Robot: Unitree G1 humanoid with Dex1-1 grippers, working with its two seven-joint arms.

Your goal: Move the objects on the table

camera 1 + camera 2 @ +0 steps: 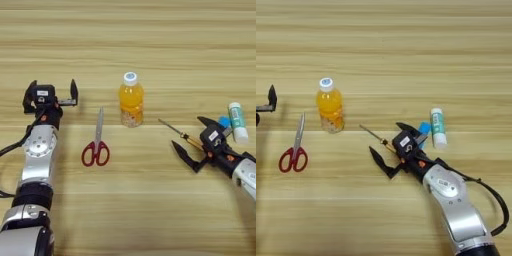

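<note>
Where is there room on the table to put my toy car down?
The far table behind the juice bottle is bare wood. So is the near strip in front of the scissors. It is crowded on the right: the open right pincer sits at the screwdriver, beside the blue block and tube.

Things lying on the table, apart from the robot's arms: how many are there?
5. Scissors on the left, juice bottle upright mid-table, screwdriver at the open right gripper, blue block and tube on the right. None seems hidden.
</note>
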